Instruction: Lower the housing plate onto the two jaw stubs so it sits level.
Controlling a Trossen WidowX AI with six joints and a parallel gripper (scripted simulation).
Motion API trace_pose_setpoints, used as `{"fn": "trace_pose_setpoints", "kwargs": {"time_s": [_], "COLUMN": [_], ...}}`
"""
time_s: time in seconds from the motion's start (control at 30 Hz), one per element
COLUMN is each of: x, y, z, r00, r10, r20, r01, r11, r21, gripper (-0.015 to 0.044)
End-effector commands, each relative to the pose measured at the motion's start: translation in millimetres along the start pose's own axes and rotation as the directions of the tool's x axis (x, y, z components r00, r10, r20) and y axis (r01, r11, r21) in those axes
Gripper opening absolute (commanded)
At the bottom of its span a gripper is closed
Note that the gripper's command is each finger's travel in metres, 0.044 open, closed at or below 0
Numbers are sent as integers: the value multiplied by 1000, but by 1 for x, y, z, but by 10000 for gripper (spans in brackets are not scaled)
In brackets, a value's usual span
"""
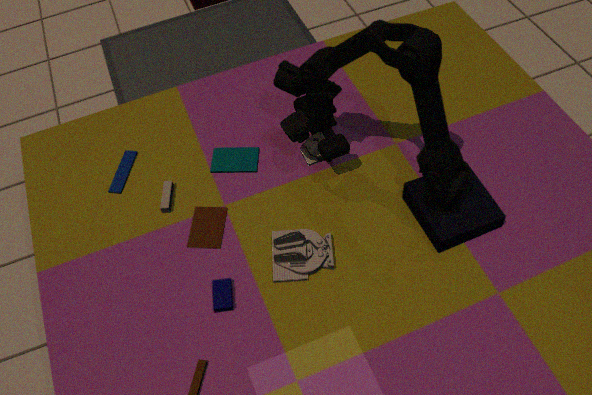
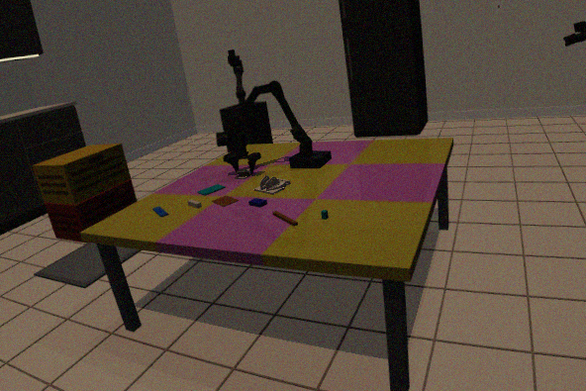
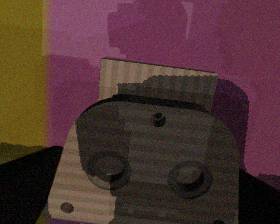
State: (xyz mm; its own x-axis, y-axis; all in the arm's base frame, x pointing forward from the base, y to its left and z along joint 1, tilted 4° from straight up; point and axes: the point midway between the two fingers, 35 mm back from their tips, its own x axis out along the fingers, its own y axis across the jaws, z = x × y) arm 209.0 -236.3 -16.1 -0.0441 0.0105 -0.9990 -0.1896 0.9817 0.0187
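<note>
The housing plate (image 1: pixel 314 147) (image 3: pixel 151 145) is a pale ribbed plate with a rounded edge, two round bosses and small holes. It lies over a pale ribbed block (image 3: pixel 111 82) on a pink square. My gripper (image 1: pixel 316 149) (image 2: pixel 244 173) (image 3: pixel 146 166) is low around it, the dark fingers shut on its left and right sides. No gap below the plate can be made out. The pale base (image 1: pixel 290 277) (image 2: pixel 262 191) lies on a yellow square, well away from my gripper. Two dark-topped jaws (image 1: pixel 290 239) (image 1: pixel 292 256) lie side by side on it. The stubs are too small to tell.
A teal plate (image 1: pixel 235 159) (image 2: pixel 212 190) lies near the gripper. A brown plate (image 1: pixel 208 227), a dark blue block (image 1: pixel 222 294), a white block (image 1: pixel 167 196) and a blue strip (image 1: pixel 123 171) lie farther off. A brown bar (image 2: pixel 285 218) and a teal cylinder (image 2: pixel 325 214) lie beyond the base.
</note>
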Motion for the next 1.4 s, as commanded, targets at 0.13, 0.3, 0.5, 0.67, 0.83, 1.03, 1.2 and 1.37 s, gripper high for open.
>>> {"fn": "trace_pose_setpoints", "kwargs": {"time_s": [0.13, 0.3, 0.5, 0.67, 0.83, 1.03, 1.2, 1.37], "x": [-2, -17, -36, -52, -68, -73, -73, -73], "y": [0, -2, -2, -2, -1, 0, 0, 1], "z": [0, 1, 1, 1, 1, 0, 0, 2], "r00": [1000, 1000, 1000, 1000, 1000, 1000, 1000, 1000], "r10": [0, 0, 0, 1, 1, 1, 1, 1], "r20": [0, 1, 2, 3, 3, 3, 3, 4], "r01": [0, 0, 0, -1, -1, -1, -1, -1], "r11": [1000, 1000, 1000, 1000, 1000, 1000, 1000, 1000], "r21": [0, -1, -2, -2, -3, -3, -3, -1], "gripper": [351, 351, 351, 351, 351, 351, 351, 351]}}
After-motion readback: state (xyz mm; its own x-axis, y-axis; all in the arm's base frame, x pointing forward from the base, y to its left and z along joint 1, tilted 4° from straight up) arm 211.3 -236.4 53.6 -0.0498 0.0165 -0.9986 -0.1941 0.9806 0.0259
